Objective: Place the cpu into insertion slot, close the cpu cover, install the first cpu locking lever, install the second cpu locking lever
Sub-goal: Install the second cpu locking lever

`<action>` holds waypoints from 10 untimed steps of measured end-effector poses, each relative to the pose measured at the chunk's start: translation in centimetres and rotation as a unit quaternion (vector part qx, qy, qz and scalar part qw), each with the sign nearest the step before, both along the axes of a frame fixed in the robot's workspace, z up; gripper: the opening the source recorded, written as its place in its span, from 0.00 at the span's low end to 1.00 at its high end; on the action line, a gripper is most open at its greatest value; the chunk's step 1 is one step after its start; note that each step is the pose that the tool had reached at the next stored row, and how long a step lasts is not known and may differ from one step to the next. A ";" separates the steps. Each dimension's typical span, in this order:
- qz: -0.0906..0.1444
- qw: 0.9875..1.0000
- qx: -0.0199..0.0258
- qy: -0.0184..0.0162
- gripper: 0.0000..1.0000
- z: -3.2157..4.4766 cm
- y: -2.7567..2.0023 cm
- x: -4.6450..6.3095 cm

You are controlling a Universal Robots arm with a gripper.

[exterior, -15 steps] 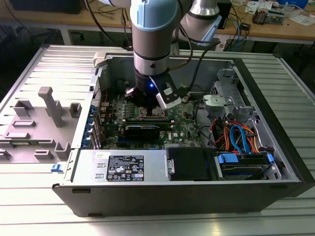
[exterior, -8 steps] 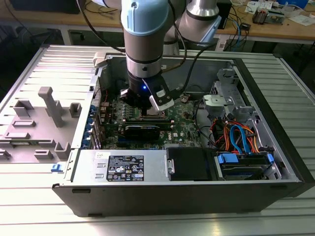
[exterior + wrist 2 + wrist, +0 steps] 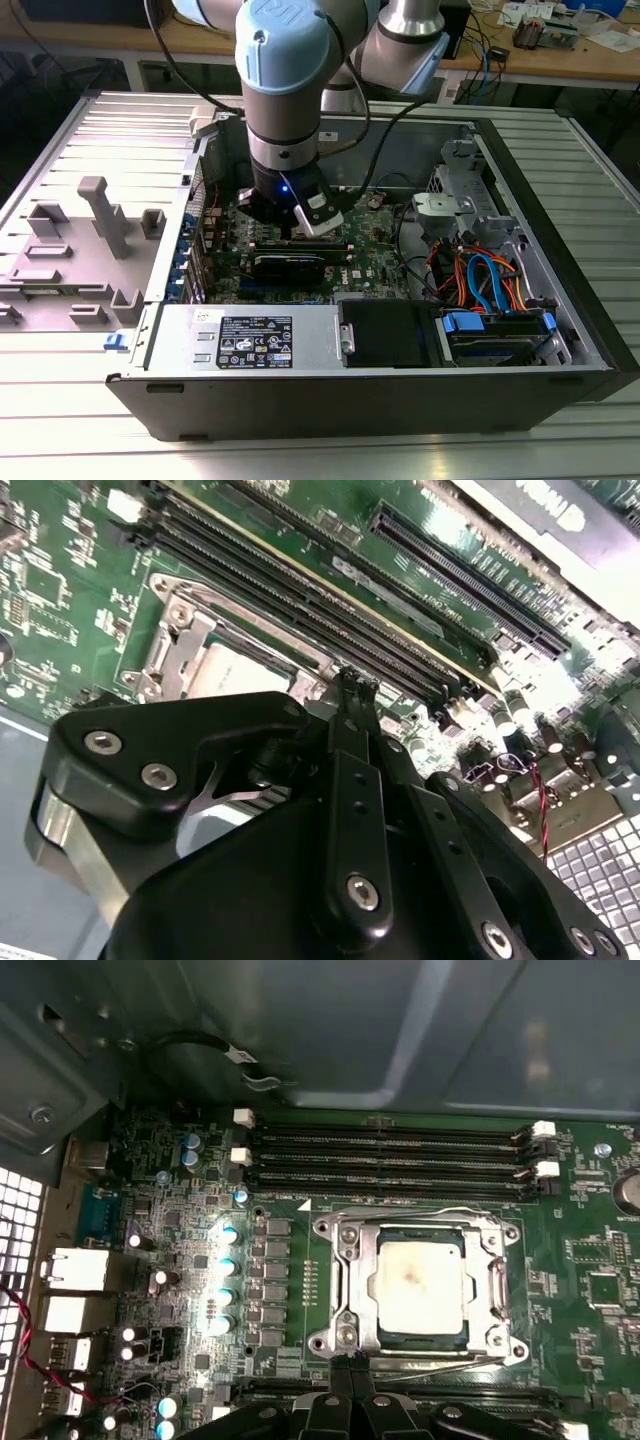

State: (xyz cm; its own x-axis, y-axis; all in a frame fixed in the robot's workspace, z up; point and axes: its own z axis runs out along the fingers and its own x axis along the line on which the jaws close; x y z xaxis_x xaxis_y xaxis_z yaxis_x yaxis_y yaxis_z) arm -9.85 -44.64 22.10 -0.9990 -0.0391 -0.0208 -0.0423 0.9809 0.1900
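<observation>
Gripper: gripper (image 3: 349,1368) has its fingertips pressed together with nothing between them, tips poised at the socket's 6 o'clock edge in the first wrist view; in the exterior view the gripper (image 3: 296,226) hangs low over the motherboard (image 3: 375,245) inside the open computer case (image 3: 560,290).
Cpu: the cpu (image 3: 416,1279) lies flat in the insertion slot (image 3: 344,1290), dull silver top facing up with a faint stain at its centre; in the second wrist view the cpu (image 3: 232,670) peeks out just beyond the gripper body.
Cover: the cpu cover (image 3: 365,1290) looks folded down around the chip, its window framing the silver top.
Levers: thin wire levers (image 3: 430,1213) run along the frame at 12 and 6 o'clock; whether either is latched I cannot tell.
Handling: chip is probably light, rigid and fragile underneath, best held by its edges; cover is thin stiff metal, best pushed at its free edge; levers are springy wire, likely to slip off smooth fingertips.
Hidden: the socket's 6 o'clock rim and lever ends sit behind the fingers; the cover's hinge is hard to make out.
Nearby: memory slots (image 3: 390,1155) lie at 12 o'clock of the socket.
</observation>
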 end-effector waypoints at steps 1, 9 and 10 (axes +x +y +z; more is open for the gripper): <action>0.001 1.000 0.003 0.000 0.11 -0.18 0.00 -0.1; 0.002 1.000 0.015 0.000 0.11 -1.20 0.00 -0.2; 0.002 1.000 0.019 0.000 0.11 -1.24 0.00 -0.2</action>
